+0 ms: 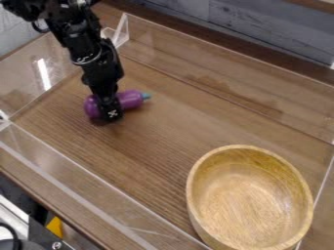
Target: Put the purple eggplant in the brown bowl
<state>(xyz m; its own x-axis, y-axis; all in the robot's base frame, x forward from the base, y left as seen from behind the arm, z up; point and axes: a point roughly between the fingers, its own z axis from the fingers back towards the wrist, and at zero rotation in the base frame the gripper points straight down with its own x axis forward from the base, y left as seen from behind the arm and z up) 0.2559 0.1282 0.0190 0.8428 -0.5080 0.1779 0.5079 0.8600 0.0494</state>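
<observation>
The purple eggplant (111, 104) lies on the wooden table (196, 117) at upper left, stem tip pointing right. The gripper (104, 105) points down over its fat end, fingers clamped on it. The brown bowl (249, 201) sits well apart at lower right.

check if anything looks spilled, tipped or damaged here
Nothing stands out. The purple eggplant lies on its side on the wooden table under the gripper, and the brown bowl sits upright, empty and intact at lower right.
</observation>
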